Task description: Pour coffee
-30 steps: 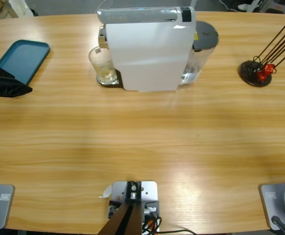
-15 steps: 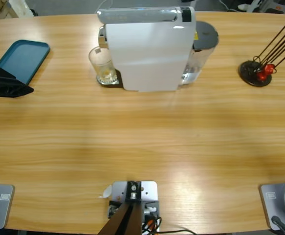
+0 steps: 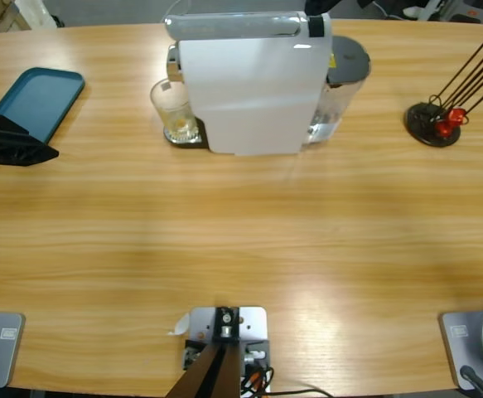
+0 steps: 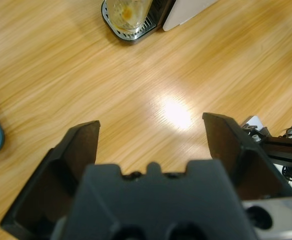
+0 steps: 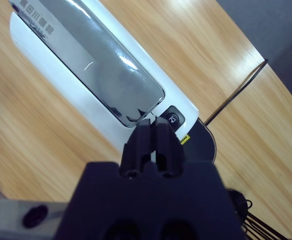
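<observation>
Only the right wrist view shows the right gripper [image 5: 154,122], its jaws pressed together and empty above the white coffee machine [image 3: 253,83] near a small black button [image 5: 173,118]. In the high view it is almost wholly cut off at the top edge. The left gripper [image 4: 151,130] is seen spread wide, holding nothing. The coffee [image 3: 180,128] – a thin amber layer – lies in a clear glass [image 3: 173,108] on the machine's drip tray [image 4: 130,36]; the glass is cropped in the left wrist view.

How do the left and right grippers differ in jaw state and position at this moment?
The left gripper has its two black jaws spread wide with nothing between them; the right gripper has its jaws pressed together. The left gripper hangs over bare wooden table, well short of the small clear glass tumbler; the right gripper sits above the white coffee machine, its tips right by the small black button. Neither holds anything.
</observation>
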Motion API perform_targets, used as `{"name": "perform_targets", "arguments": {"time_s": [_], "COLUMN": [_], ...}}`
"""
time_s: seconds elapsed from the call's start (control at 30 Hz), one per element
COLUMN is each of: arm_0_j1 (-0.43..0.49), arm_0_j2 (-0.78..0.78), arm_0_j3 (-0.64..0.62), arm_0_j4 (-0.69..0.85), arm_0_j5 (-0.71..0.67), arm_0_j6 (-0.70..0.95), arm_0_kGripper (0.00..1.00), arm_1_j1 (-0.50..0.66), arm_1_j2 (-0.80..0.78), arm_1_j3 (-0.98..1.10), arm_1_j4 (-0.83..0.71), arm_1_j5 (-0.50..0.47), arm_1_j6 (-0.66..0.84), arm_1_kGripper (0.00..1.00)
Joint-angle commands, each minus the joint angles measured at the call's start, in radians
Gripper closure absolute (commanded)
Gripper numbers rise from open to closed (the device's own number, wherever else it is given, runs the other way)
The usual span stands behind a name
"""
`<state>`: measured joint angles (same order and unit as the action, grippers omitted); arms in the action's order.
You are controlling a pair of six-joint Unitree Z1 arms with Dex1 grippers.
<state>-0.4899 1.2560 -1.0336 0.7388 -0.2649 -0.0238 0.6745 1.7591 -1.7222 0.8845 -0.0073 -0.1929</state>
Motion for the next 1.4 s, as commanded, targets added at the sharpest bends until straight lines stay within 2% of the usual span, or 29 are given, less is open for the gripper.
{"name": "perform_targets", "arguments": {"time_s": [0.03, 0.6, 1.23, 1.33, 1.4], "arm_0_j1": [-0.01, -0.015, -0.016, -0.016, -0.016], "arm_0_j2": [0.032, 0.039, 0.04, 0.042, 0.037], "arm_0_j3": [0.029, 0.029, 0.027, 0.027, 0.028], "arm_0_j4": [-0.012, -0.015, -0.015, -0.015, -0.015], "arm_0_j5": [0.004, 0.004, 0.003, 0.003, 0.003], "arm_0_j6": [-0.011, -0.01, -0.01, -0.01, -0.01], "arm_0_kGripper": [0.105, 0.105, 0.105, 0.105, 0.105], "arm_1_j1": [-0.023, -0.065, -0.026, -0.026, -0.026], "arm_1_j2": [0.051, 0.047, 0.063, 0.042, -0.024], "arm_1_j3": [0.041, 0.061, 0.079, 0.08, 0.072], "arm_1_j4": [-0.021, -0.04, -0.041, -0.054, -0.087], "arm_1_j5": [-0.002, -0.01, -0.007, -0.033, -0.09], "arm_1_j6": [-0.001, -0.008, -0.006, -0.006, -0.006], "arm_1_kGripper": [1.0, 1.0, 1.0, 1.0, 1.0]}}
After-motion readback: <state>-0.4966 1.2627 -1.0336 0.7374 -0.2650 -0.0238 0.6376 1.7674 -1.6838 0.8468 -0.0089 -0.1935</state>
